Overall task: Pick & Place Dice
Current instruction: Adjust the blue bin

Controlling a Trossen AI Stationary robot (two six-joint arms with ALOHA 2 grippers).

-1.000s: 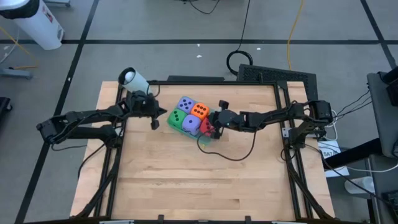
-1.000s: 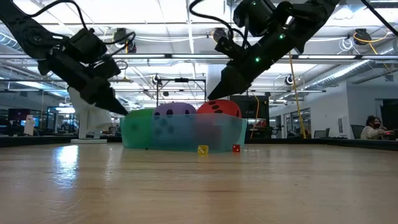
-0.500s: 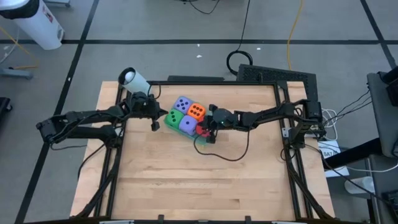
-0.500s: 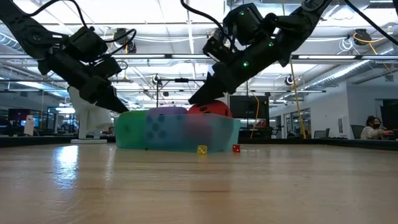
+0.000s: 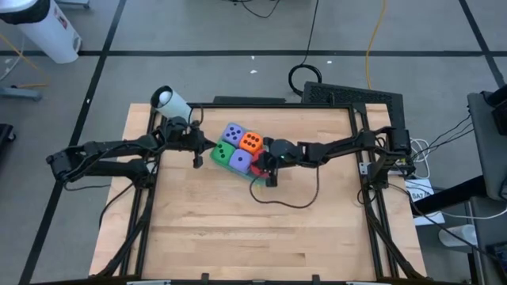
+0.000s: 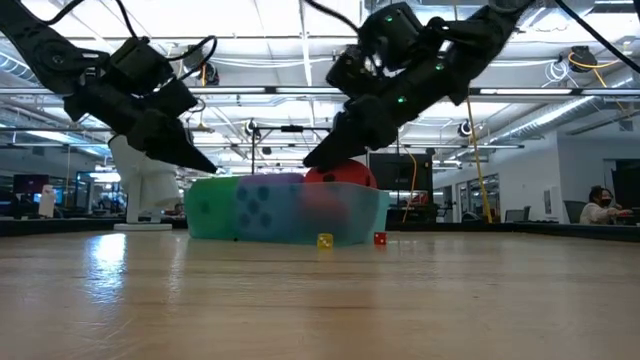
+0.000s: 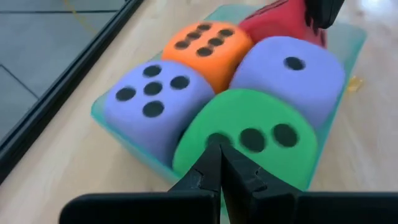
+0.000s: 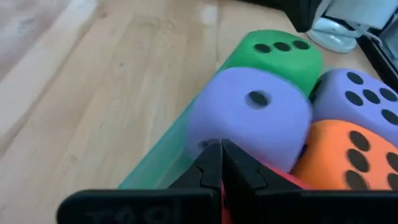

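Five dice sit packed in a shallow teal tray (image 5: 255, 179) at the table's far middle: two purple (image 5: 234, 133) (image 5: 240, 161), an orange one (image 5: 250, 142), a green one (image 5: 225, 152) and a red one (image 6: 337, 176). The red die at the tray's right end is mostly hidden under my right gripper (image 5: 264, 163), which is shut. My left gripper (image 5: 198, 150), also shut, points at the green die (image 7: 249, 134) from the tray's left side. My left gripper has its shut tips (image 7: 219, 148) right at the green die's three-pip face; I cannot tell whether they touch it. My right gripper lies with its shut fingers (image 8: 219, 155) on top of the red die (image 8: 277, 173), slanting down from the table's right. Its tips reach the side of the one-pip purple die (image 8: 252, 118). The red die sits in the tray.
A small yellow die (image 6: 325, 241) and a small red die (image 6: 379, 238) lie on the table just in front of the tray. A dark cable (image 5: 289, 199) loops over the wood near the right arm. A white cylinder (image 5: 169, 101) stands at the far left corner.
My right gripper has moved toward the table's left and down onto the red die, which still sits in the tray. The tray with its dice slid slightly left. My left gripper has edged toward the green die.
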